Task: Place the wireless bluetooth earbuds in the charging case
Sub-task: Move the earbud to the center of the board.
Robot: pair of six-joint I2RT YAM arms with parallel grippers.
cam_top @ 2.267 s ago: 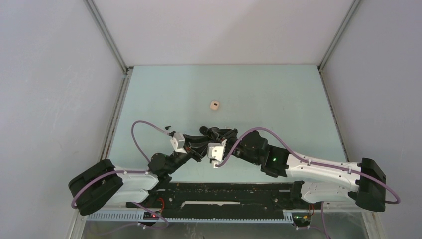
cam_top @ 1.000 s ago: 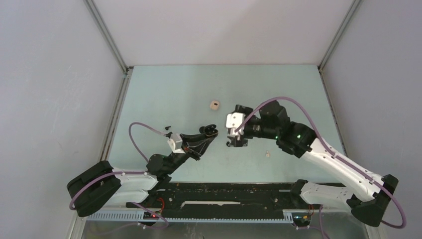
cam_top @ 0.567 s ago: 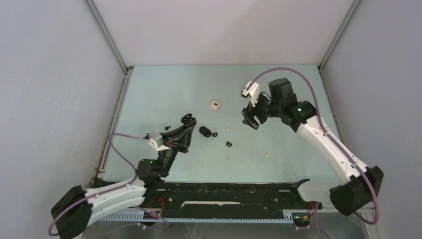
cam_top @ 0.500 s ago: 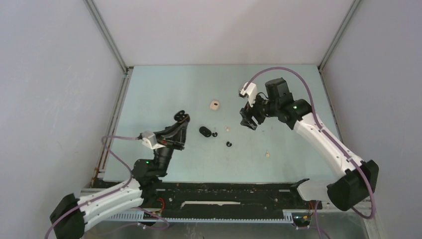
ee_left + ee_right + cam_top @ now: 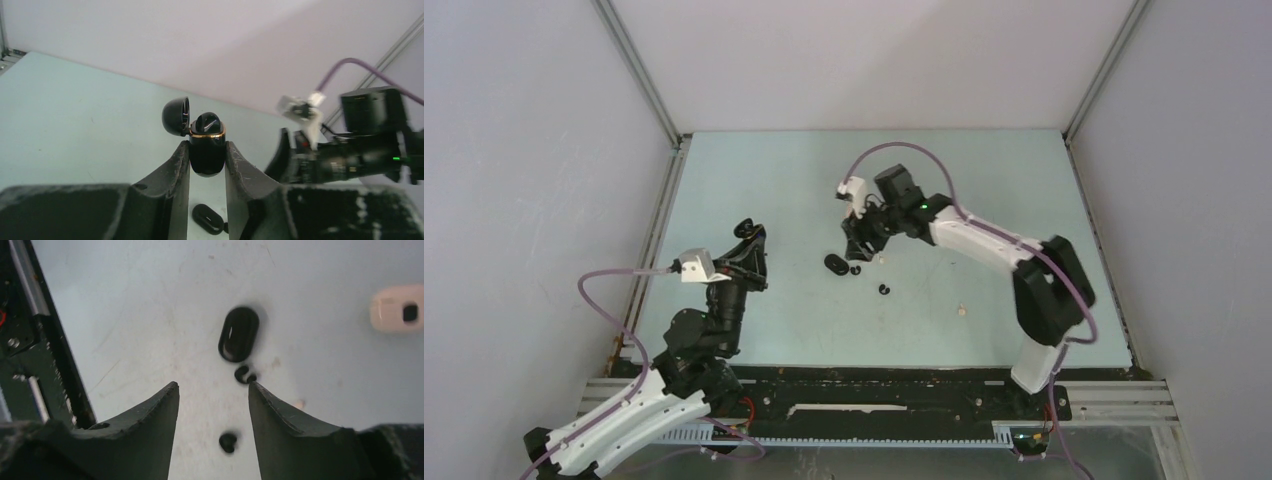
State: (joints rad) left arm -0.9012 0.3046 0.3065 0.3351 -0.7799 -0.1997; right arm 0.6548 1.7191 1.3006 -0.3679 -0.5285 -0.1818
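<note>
From above, the left gripper (image 5: 746, 238) is raised over the left part of the pale blue table (image 5: 984, 180), its fingers clamped on a black charging case (image 5: 744, 228) whose lid stands open. The right gripper (image 5: 856, 246) reaches low over the table's middle. Just in front of it lie a closed black case (image 5: 834, 263) and, touching or nearly touching that case, a curled black earbud (image 5: 855, 269). A second black earbud (image 5: 883, 290) lies a little nearer the arm bases, and a whitish earbud (image 5: 961, 310) lies well apart to the right.

The left wrist camera shows the two fingers pressing the gold-banded charging case (image 5: 206, 155) upright between them. Its lid (image 5: 176, 116) is tipped back to the left, and a glossy black earbud (image 5: 206, 122) sits in its top.

In the right wrist camera the jaws are spread wide with nothing between them. Beyond them lie the closed black case (image 5: 239, 334), with the curled black earbud (image 5: 244, 374) just beside it. The second black earbud (image 5: 227, 441) lies between the fingers on the table, and a beige case (image 5: 397, 314) lies at the right edge.
</note>
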